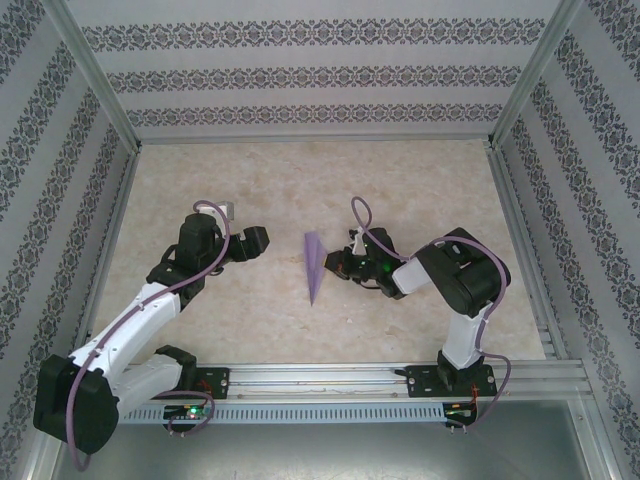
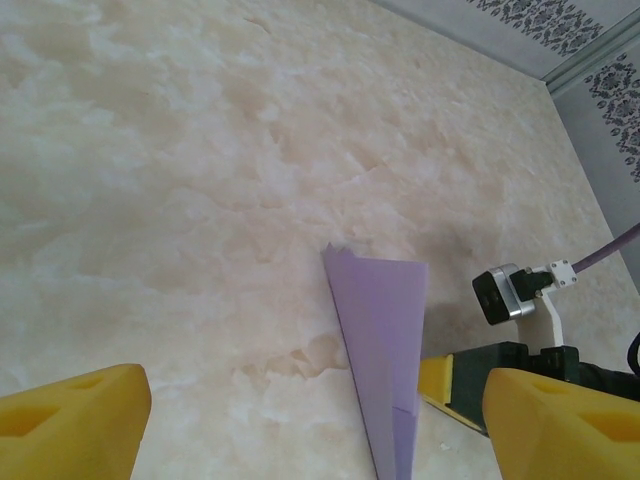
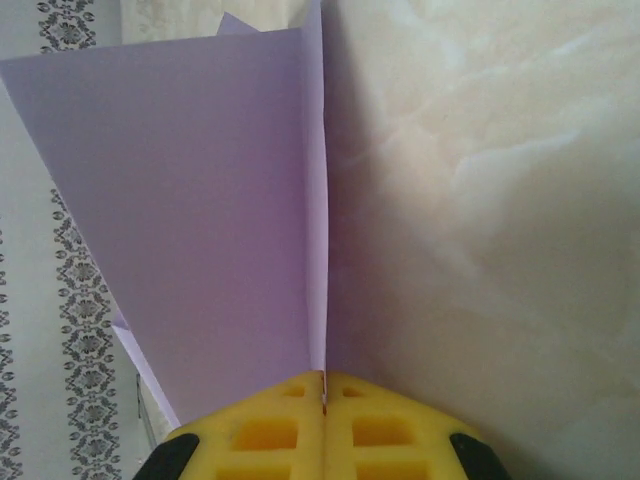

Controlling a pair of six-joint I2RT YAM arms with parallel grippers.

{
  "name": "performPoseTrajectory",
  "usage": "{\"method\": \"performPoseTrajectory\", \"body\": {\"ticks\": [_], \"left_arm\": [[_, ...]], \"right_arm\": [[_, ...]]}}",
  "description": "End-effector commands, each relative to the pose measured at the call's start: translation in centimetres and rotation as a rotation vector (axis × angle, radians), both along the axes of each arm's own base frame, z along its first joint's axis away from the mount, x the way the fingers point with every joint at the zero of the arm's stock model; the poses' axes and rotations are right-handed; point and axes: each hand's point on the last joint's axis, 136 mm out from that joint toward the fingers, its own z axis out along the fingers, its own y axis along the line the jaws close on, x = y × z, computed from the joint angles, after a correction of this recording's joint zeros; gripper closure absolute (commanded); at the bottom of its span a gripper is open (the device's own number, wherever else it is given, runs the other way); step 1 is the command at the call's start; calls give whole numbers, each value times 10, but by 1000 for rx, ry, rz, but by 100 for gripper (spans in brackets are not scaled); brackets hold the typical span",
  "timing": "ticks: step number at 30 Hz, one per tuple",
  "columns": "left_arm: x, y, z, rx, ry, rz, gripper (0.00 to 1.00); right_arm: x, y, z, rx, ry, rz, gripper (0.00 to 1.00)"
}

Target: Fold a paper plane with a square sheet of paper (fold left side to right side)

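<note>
Right now I am looking at the paper plane (image 1: 313, 268). It is lying near the middle of the worktop (image 1: 200, 180), a bit closer to the near edge than to the far edge. It is looking like a thin purple dart. Its long line is running from the far edge toward the near edge. The sharp point is aiming at the near edge and the wide tail is aiming at the far edge.

The right gripper (image 1: 334, 266) is reaching in from the right side of the plane. In the right wrist view its yellow fingertips (image 3: 270, 430) are pressing tight together. The fold of the paper is going straight into the line between them. So I am judging that this gripper is pinching the plane on its right side.

The left gripper (image 1: 252, 241) is sitting on the other side, toward the left edge of the worktop, and it is not touching the plane. In the left wrist view its yellow pads (image 2: 70, 425) are standing wide apart and are holding nothing. The plane is showing up ahead of them and a little to the right.

So the right arm is the nearer one, and it is doing the holding. The plane is lying to the right of the free left gripper, with its long side facing that gripper. I am thinking any push from left to right is going to come from the left arm, moving sideways across that long line.
</note>
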Motion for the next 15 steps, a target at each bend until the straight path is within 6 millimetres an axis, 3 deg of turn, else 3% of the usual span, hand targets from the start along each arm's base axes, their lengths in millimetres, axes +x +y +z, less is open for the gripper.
{"method": "performPoseTrajectory", "body": {"ticks": [1, 10, 15], "left_arm": [[2, 1, 5, -16, 10, 2, 14], [3, 0, 0, -11, 24, -9, 14], [5, -1, -1, -10, 26, -11, 14]], "right_arm": [[10, -2, 13, 18, -63, -17, 97], [9, -1, 22, 17, -82, -7, 96], [9, -4, 21, -8, -79, -13, 84]]}}
